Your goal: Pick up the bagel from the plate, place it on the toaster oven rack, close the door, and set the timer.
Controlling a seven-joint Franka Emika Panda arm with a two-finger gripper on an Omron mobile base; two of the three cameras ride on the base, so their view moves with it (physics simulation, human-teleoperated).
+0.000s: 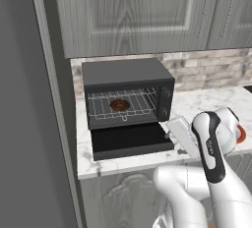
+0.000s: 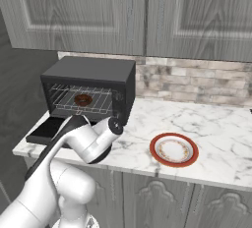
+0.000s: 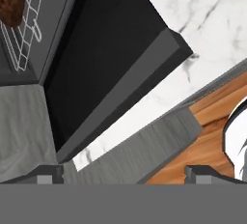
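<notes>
Marble table [image 2: 216, 124] carries the emptied plate [image 2: 173, 150], while the bagel [image 1: 119, 105] sits on the toaster oven rack [image 1: 101, 107] and the door [image 1: 130, 140] lies open, the empty pincer [image 3: 123, 172] spread apart just off its front edge, seemingly to lift it.

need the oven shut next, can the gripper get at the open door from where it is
Probably yes. The door lies folded down flat over the counter, its front edge bare, and the bagel sits back on the rack, well inside. The hand view shows the door's edge close ahead with nothing between.
</notes>
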